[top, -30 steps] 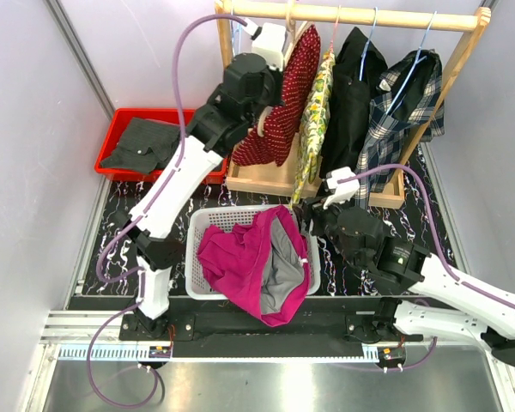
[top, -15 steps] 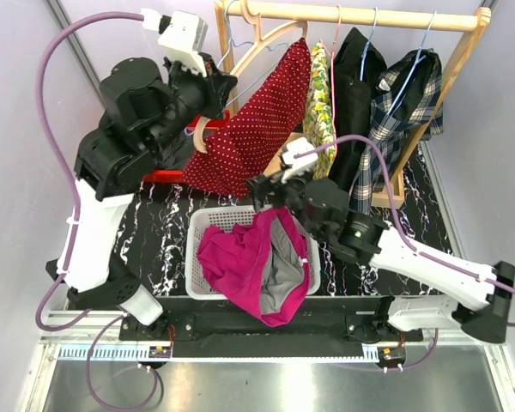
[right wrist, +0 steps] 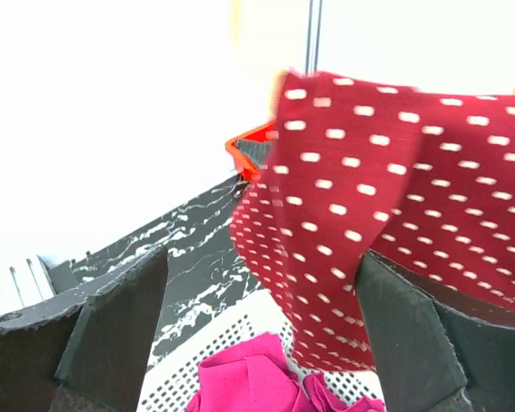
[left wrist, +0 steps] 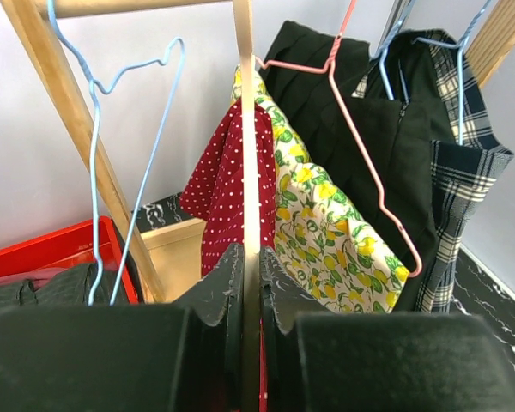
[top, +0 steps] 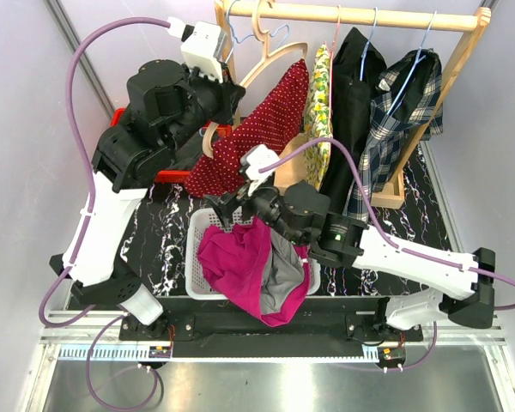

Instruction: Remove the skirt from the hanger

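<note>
Our right gripper point(right wrist: 259, 296) has slid left, spread before the red white-dotted cloth skirt point(right wrist: 412, 223) hanging from the pale wooden hanger point(left wrist: 250, 154), which our left gripper point(left wrist: 251, 262) pinches. We should clamp its hem squarely, then pull down.

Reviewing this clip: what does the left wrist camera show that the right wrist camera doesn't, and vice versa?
Only the left wrist view: the left gripper shut on the wooden hanger, with the yellow floral garment and plaid garment hanging alongside. Only the right wrist view: the right gripper open, the white basket and the magenta garment in it. Both: the red polka-dot skirt and the red bin.
</note>
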`<state>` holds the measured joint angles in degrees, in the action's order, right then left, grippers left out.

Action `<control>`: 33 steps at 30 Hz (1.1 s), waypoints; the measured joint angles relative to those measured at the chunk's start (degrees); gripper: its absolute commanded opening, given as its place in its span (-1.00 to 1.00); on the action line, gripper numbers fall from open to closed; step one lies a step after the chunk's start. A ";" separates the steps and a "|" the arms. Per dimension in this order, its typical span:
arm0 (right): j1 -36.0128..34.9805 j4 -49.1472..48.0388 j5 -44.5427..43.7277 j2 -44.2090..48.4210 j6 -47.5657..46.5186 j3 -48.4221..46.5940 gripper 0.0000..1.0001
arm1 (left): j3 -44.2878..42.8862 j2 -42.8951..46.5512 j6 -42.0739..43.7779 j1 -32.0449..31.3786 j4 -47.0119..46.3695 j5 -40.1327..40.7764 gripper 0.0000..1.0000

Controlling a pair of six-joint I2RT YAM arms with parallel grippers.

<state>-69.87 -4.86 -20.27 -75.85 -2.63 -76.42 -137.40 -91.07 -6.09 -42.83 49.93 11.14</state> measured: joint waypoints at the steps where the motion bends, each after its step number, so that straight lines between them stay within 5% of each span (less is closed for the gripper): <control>1: -0.37 0.00 -0.04 -0.57 -0.39 -0.17 0.77 | 0.00 -0.22 0.00 0.00 -0.02 -0.02 -1.00; 10: -0.33 1.18 -4.28 -2.91 -4.42 -0.17 -0.22 | 0.00 -0.52 -0.04 -0.02 -0.02 -0.02 -1.00; 15: -0.28 1.20 -7.93 -1.40 -7.87 0.83 -0.98 | 0.00 -0.52 -0.17 -0.02 0.09 -0.11 -1.00; 27: -0.26 -1.29 -15.93 1.11 -16.17 3.10 -1.00 | 0.31 -0.48 -0.59 -0.02 0.07 -0.31 -1.00; 33: -0.24 4.68 -15.65 0.37 -23.06 -18.10 -1.00 | 4.90 -0.04 -0.44 -0.02 -1.88 0.35 -1.00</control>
<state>-70.11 -0.19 -35.92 -75.48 -25.69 -94.52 -132.51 -91.11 -6.52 -42.85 48.05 11.49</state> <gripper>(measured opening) 0.011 0.100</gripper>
